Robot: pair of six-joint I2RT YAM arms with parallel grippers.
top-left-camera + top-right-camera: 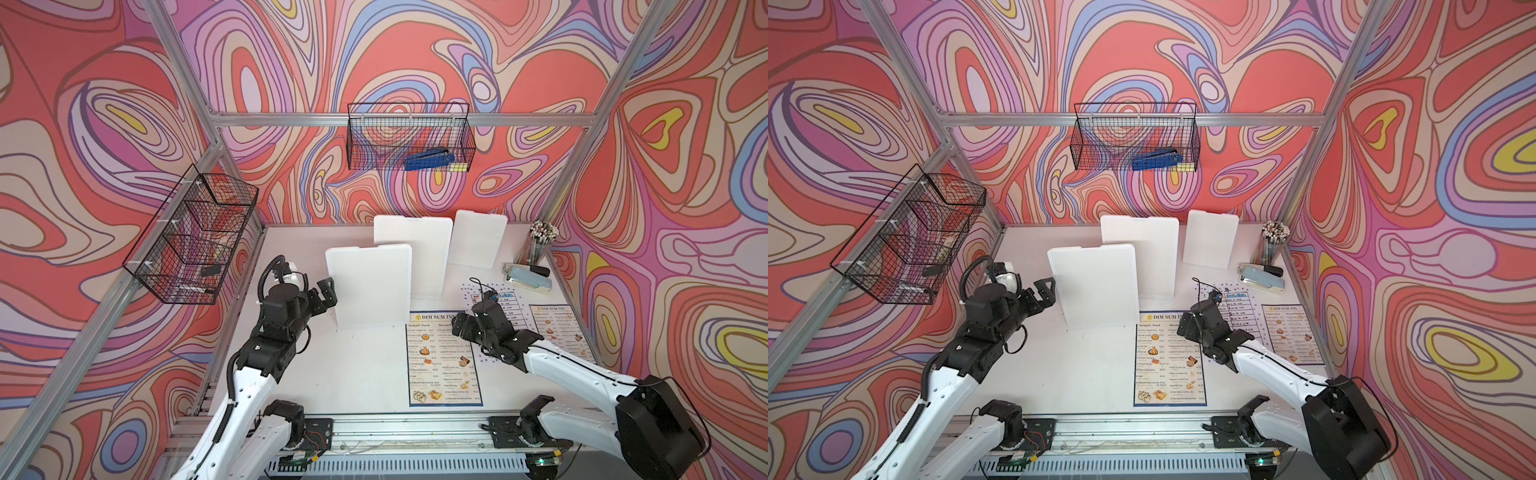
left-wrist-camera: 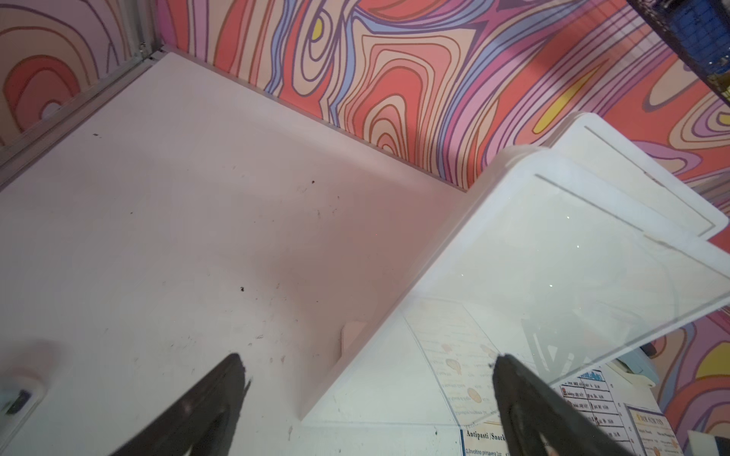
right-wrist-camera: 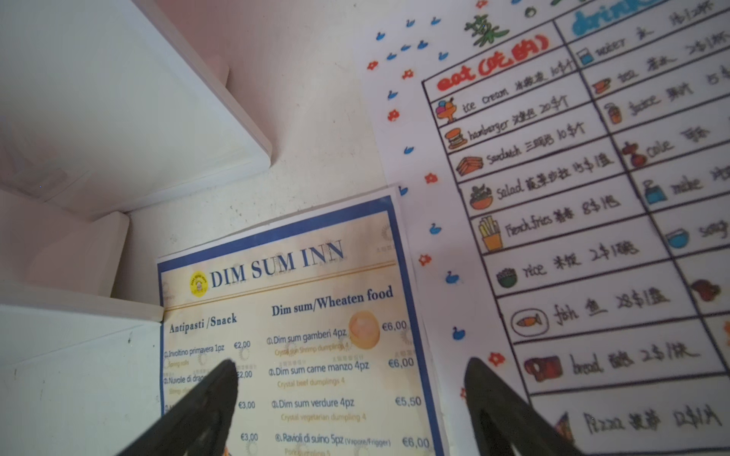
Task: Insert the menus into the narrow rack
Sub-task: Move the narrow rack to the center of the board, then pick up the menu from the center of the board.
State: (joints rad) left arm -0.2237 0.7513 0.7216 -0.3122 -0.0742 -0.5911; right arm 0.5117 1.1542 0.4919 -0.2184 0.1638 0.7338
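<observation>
Left jaws stand wide and empty beside the front white panel (image 1: 370, 286). The menus lie flat on the smooth table (image 1: 357, 374): large blue-bordered menu (image 1: 442, 361), white menu (image 3: 553, 177), with right jaws open and empty above where those two meet, then small menu (image 1: 561, 328). The paper looks light and limp, likely best pinched at a lifted edge. Patterned walls crowd close.

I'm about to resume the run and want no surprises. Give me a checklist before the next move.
1. Right tool open, empty: ok.
2. Right tool over edge of big menu: ok.
3. Overlap with white menu, big menu on top: ok.
4. Left tool open, empty: ok.
5. Left tool clear of front rack: cannot tell.
6. Any menu in a rack: not ok; small menu also lies flat.
</observation>
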